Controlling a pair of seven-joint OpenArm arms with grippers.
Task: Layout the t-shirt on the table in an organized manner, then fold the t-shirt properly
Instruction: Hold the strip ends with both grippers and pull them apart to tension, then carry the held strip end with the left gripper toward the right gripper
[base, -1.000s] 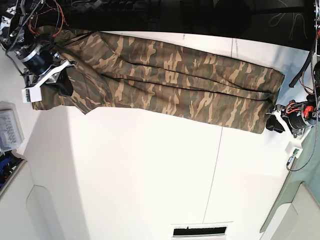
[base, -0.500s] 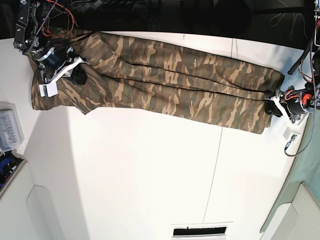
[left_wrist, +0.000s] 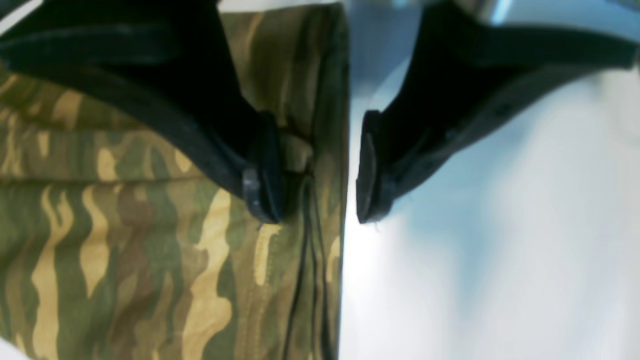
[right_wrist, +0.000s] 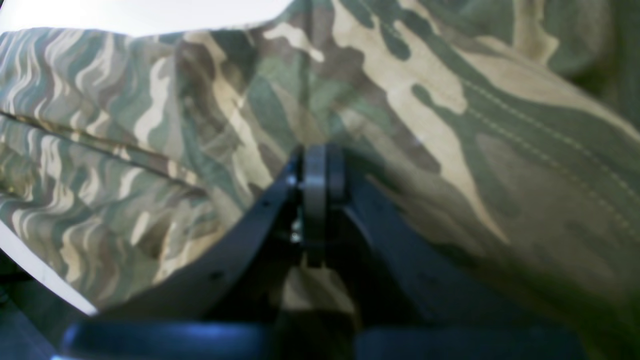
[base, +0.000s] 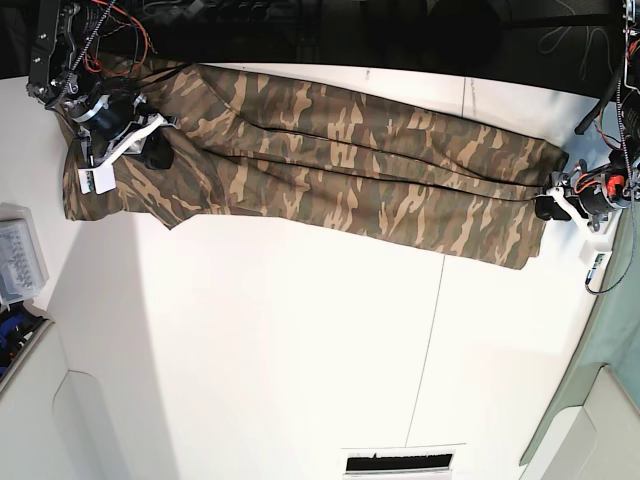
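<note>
So the shirt (base: 320, 165) lies as a long narrow band across the far side of the table (base: 300, 340), running from my right arm's end to my left arm's end. It looks doubled over lengthwise, with ridges and creases along its length, so I judge the spreading stage largely done and one long fold made or in progress. Shortening the band into a compact stack is left, I think. I cannot make out the collar or sleeves clearly from here.

The cloth is soft woven camouflage in brown, tan and olive, matte. In the left wrist view a stitched hem runs straight along its edge, with the cloth lying flat against the smooth white tabletop. In the right wrist view it bunches in loose folds, with a double row of stitching visible.

My left gripper (left_wrist: 312, 167) stands open at the shirt's end: one black pad sits over the hem, the other over bare table, and nothing is pinched between them. My right gripper (right_wrist: 316, 192) is closed, tips together, down among the folds; whether a layer of fabric is caught between the tips I cannot tell.

The table is matte white with a thin dark seam (base: 432, 320).
</note>
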